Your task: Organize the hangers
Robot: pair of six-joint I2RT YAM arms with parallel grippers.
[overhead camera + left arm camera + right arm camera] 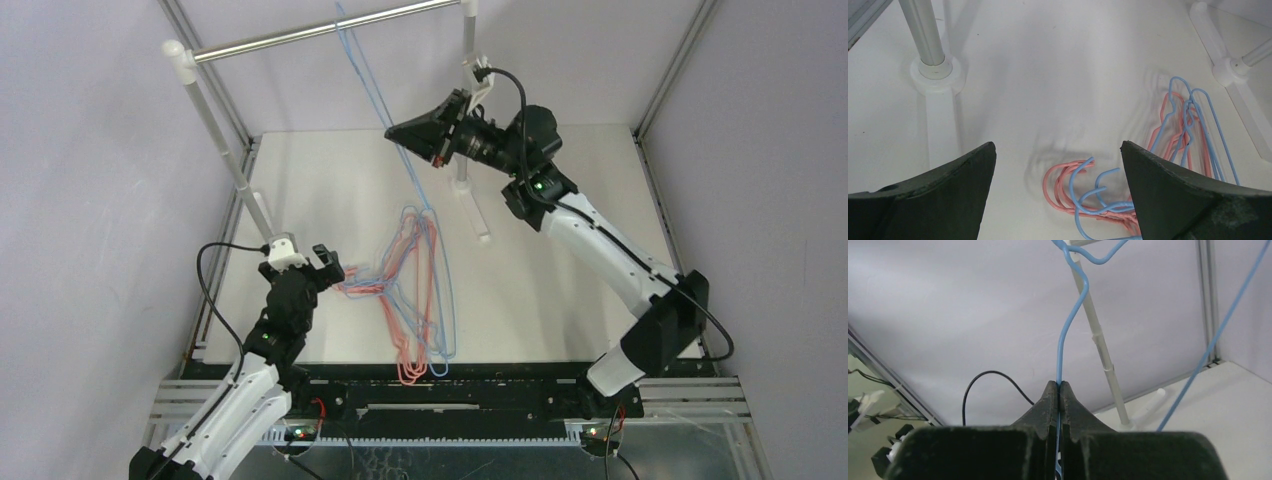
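Observation:
A pile of light blue and pink hangers (412, 290) lies flat on the white table, their hooks pointing left. My left gripper (333, 266) hovers just left of those hooks, open. In the left wrist view the hooks (1083, 192) lie below and between the wide-apart fingers of the left gripper (1058, 145), nearer the right one. My right gripper (392, 130) is raised and shut on the wire of one blue hanger (372, 95), whose top reaches the silver rail. In the right wrist view the blue hanger (1066, 330) runs up out of the closed right gripper (1059, 385).
The silver rail (320, 30) spans the back on two white posts, the left post (215, 130) and the right post (467, 95). Their long feet (935, 75) (1229, 70) stand on the table. Grey walls close in on both sides.

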